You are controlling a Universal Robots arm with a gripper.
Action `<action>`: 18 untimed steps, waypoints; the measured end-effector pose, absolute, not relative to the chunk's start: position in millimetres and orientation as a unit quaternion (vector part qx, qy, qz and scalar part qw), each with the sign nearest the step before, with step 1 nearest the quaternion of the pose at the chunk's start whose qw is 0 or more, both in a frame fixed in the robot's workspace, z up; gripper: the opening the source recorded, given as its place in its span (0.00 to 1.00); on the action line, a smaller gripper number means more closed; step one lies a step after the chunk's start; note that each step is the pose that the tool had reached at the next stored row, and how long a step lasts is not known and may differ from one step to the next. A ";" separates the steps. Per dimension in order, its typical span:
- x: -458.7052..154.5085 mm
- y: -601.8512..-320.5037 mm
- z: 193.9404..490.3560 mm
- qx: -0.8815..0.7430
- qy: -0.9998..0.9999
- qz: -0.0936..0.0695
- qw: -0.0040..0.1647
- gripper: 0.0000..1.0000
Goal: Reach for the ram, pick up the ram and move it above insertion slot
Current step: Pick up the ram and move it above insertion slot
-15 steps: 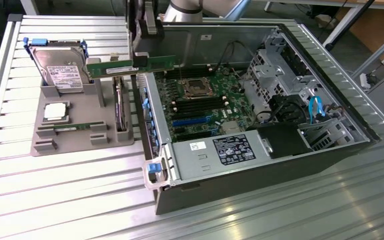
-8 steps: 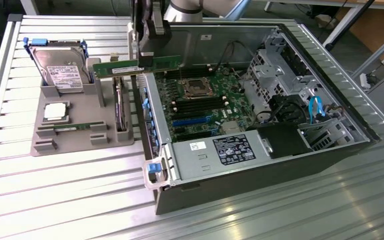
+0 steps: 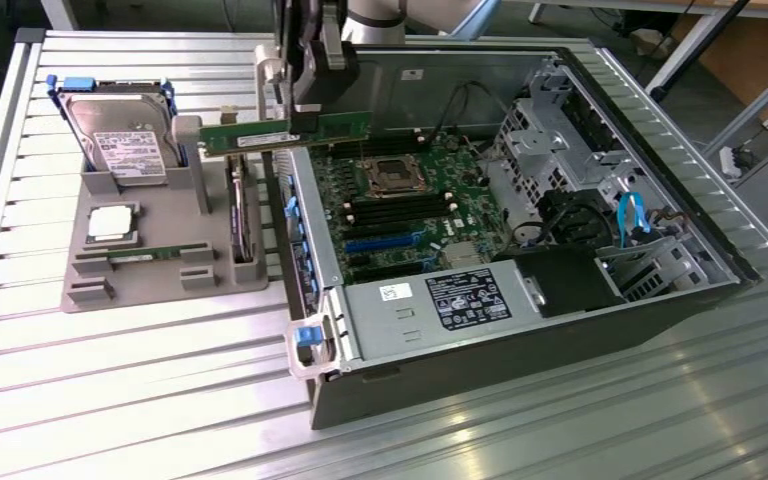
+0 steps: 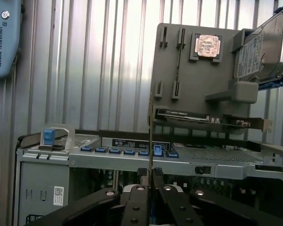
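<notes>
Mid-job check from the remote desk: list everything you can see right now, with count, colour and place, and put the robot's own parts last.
ram: two, green, one held in the air over the case's edge nearest the tray, seen edge-on in the wrist view, the other lying in the tray's holder.
hard drive: one, silver with white label, upright in the tray's far corner.
processor chip: one, silver, lying flat on the tray.
tray: one, grey, on the table at the exterior view's left.
computer case: one, black, open, motherboard exposed, beside the tray.
power supply: one, silver with black label, in the case's near end.
table: one, ribbed aluminium, under everything.
pincer: one, black, shut on the ram.
</notes>
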State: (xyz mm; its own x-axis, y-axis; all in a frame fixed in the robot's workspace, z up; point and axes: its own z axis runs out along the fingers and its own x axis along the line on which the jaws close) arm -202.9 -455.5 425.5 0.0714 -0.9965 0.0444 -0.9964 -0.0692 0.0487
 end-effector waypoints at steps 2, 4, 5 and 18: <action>-200.7 -455.5 425.4 0.731 -0.681 0.000 0.033 0.14; -198.1 -455.5 425.3 0.731 -0.681 0.000 0.033 0.14; -196.7 -455.5 425.2 0.731 -0.681 0.000 0.033 0.14; -173.5 -455.5 424.0 0.731 -0.681 0.000 0.033 0.14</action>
